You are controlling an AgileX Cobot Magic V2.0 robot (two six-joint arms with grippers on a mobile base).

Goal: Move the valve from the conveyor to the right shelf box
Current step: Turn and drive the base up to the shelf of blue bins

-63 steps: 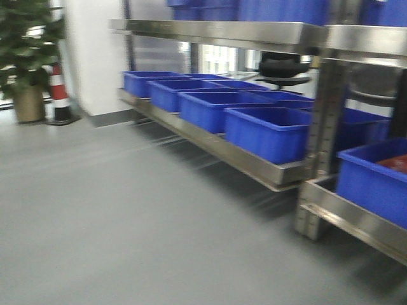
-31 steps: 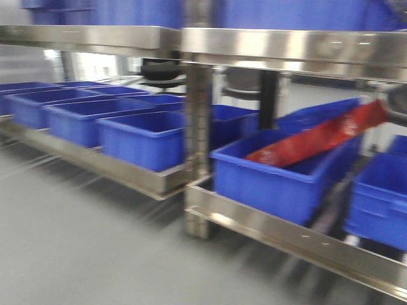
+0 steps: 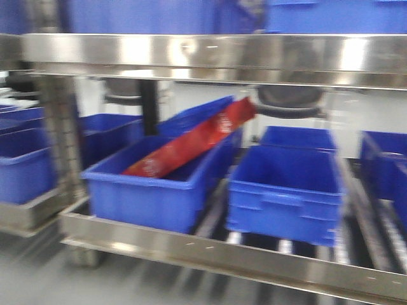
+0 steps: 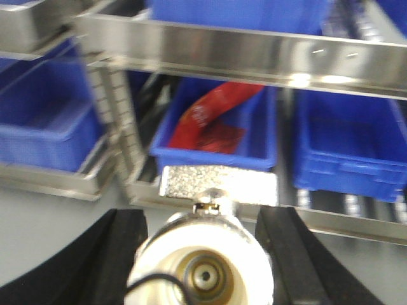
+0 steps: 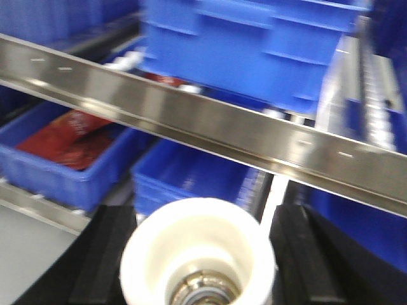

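Observation:
A valve [image 4: 202,270] with a white round end and a flat metal handle [image 4: 219,184] sits between the black fingers [image 4: 124,257] of my left gripper [image 4: 202,254], which is shut on it. A second valve [image 5: 198,251] with a white cup-shaped end sits the same way in my right gripper [image 5: 200,257], also shut on it. Both are held in the air facing the stainless-steel shelf [image 3: 210,254]. On its roller tracks stand a blue box [image 3: 283,190] showing nothing inside and, to its left, a blue box [image 3: 152,194] with a red packet [image 3: 191,143]. The conveyor is out of view.
A broad shiny upper rail [image 3: 216,54] crosses above the boxes, with more blue boxes [image 3: 159,16] on top. A steel upright post [image 3: 60,140] stands at the left, with further boxes [image 3: 22,165] beyond it. Another blue box [image 3: 385,159] sits at the far right. Grey floor [image 3: 38,286] lies below.
The front view has swept rightwards along the shelf: the box with the red packet has come from the right edge to left of centre, and another blue box has come into view.

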